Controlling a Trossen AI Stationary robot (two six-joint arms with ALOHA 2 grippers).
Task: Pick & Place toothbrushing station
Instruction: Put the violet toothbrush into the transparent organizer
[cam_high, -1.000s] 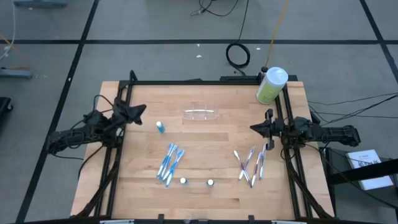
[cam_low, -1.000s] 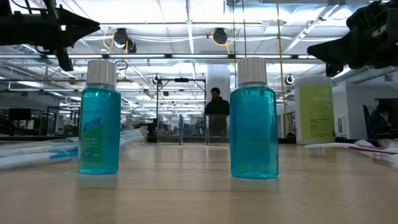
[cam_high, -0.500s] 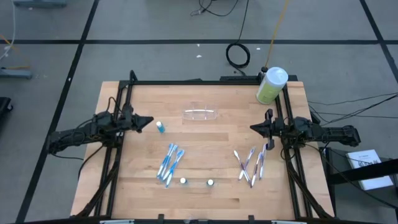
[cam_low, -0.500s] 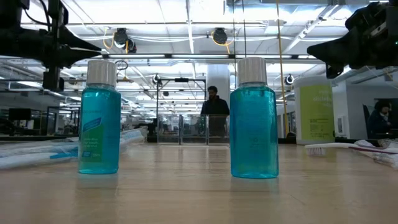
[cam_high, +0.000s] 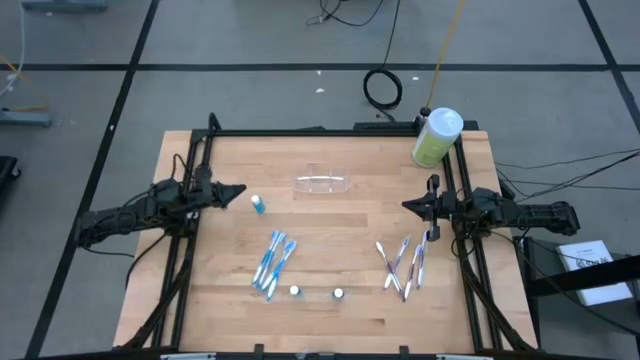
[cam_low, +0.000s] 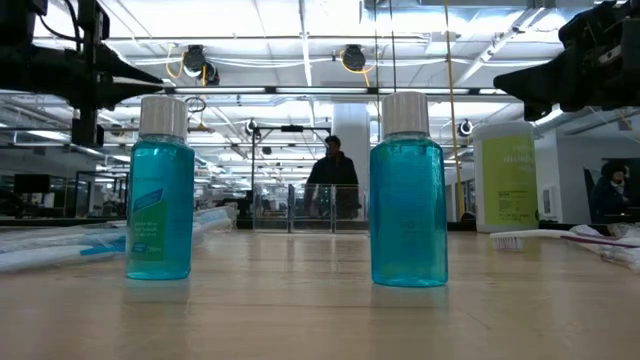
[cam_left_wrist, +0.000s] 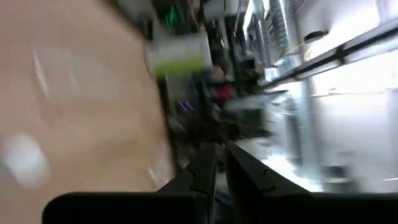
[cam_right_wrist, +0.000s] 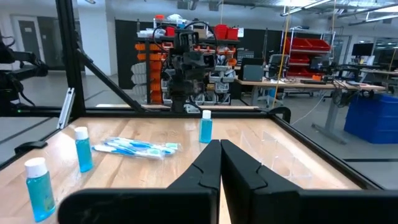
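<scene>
The toothbrushing station, a small see-through tray (cam_high: 322, 183) (cam_right_wrist: 273, 149), lies flat on the wooden table's far middle. My left gripper (cam_high: 240, 193) (cam_low: 150, 76) hovers level at the left side, above the table, shut and with nothing in it, pointing toward a small blue bottle (cam_high: 258, 204) just ahead of its tips. My right gripper (cam_high: 407, 207) (cam_right_wrist: 219, 149) hovers level at the right side, shut and holding nothing, pointing across the table.
Blue toothbrushes (cam_high: 272, 262) lie near the middle left, and pale toothbrushes (cam_high: 405, 265) on the right. Two small blue bottles (cam_high: 295, 291) (cam_high: 338, 294) stand near the front edge. A green bottle with a white cap (cam_high: 437, 137) stands at the far right corner. A person walks in the room behind.
My left gripper has tipped down from a raised slant to level, rolled about its own line and sunk a little, its tips now closer to the small blue bottle. It is still moving slowly. My right arm has not moved.
</scene>
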